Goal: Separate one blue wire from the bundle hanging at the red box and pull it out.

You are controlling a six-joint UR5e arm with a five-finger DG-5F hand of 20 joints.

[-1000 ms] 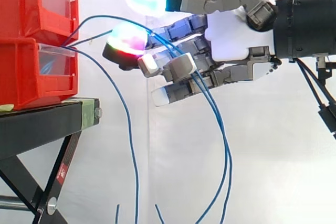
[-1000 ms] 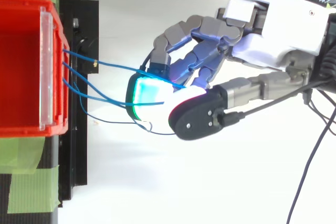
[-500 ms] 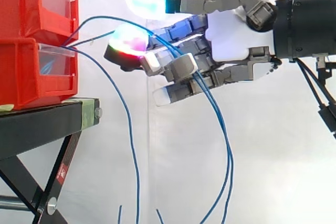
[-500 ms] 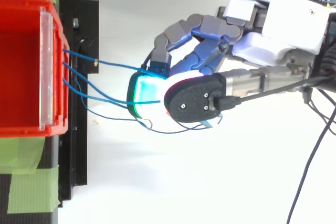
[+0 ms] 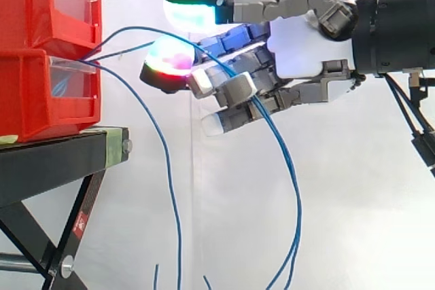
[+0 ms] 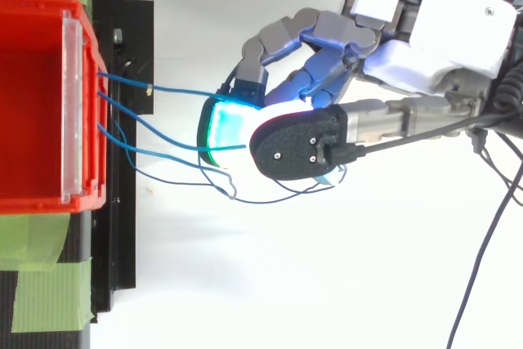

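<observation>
Two stacked red plastic bins [image 5: 30, 32] stand left; at least three thin blue wires [image 6: 184, 91] run right into the hand's [image 5: 299, 49] curled fingers.

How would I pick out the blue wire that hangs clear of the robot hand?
Start at the lower red bin on the black stand. Several blue wires leave it; most arch across into the robot hand. The free wire drops beside the stand instead.
</observation>
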